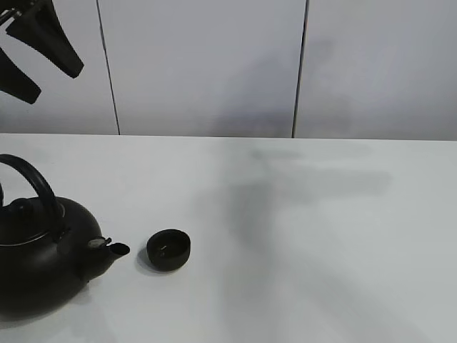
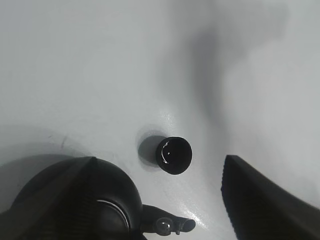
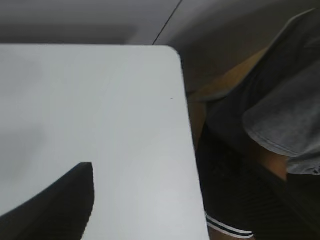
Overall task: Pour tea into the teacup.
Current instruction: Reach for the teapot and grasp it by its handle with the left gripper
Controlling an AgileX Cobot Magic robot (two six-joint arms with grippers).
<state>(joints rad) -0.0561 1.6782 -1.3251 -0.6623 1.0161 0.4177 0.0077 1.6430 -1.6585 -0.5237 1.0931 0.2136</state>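
Soft even light; glare glints inside the teacup, blurred shadows cross the table.

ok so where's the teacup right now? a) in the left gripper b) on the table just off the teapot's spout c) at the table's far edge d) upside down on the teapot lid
b, the teacup stands upright on the table, beside the spout of the teapot and apart from it

A plain white table fills the foreground. Directly behind the table rises a pale grey panelled wall, split by two dark vertical seams. Soft grey shadows lie across the table. Just past the table's rounded corner is a person in a grey top.
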